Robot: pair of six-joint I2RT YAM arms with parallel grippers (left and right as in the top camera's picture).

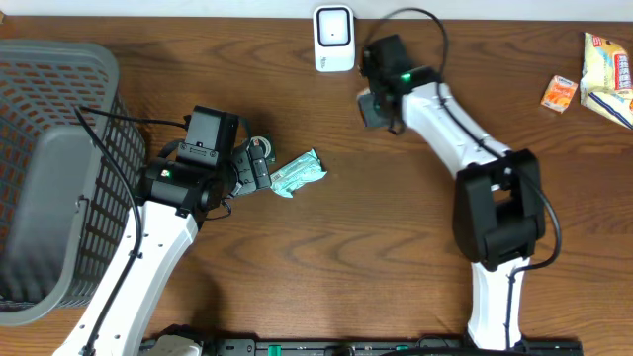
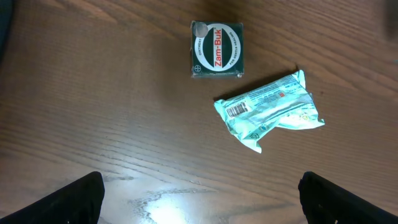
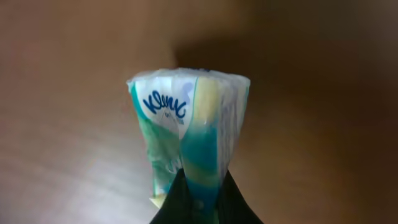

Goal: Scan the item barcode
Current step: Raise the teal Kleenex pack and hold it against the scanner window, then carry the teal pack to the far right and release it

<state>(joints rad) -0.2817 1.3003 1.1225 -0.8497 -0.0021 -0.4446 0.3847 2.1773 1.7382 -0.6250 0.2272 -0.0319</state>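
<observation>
A wooden desk (image 1: 346, 247) was seen from above, with two white and black robot arms reaching in from its near edge. The right arm stretched towards the middle of the far edge, where a white barcode scanner (image 1: 334, 38) stood. The right gripper (image 1: 377, 106) hung just beside the scanner, to its right and a little nearer. It was clenched on a small tissue pack (image 3: 189, 124). In the wrist view the two dark fingers (image 3: 171, 210) pinched the pack's lower end, so the pack stood up beyond them. The pack was white, green and teal with blue lettering, and no barcode showed on the face turned to that camera. From above, the pack appeared only as a greyish shape at the gripper.

The left gripper (image 1: 259, 163) was left of the desk's centre, released, with its jaws spread wide and nothing between them. Its wrist view showed two dark fingertips (image 2: 78, 199) at the bottom corners, with bare wood between them. Further on lay a crumpled teal packet (image 2: 270, 109) with a barcode facing up. Near it sat a green Zam-Buk box (image 2: 216, 50), apart from the packet. A grey mesh basket (image 1: 49, 158) filled the left edge. An orange packet (image 1: 560, 94) and a yellow snack bag (image 1: 608, 64) lay at the far right corner.
</observation>
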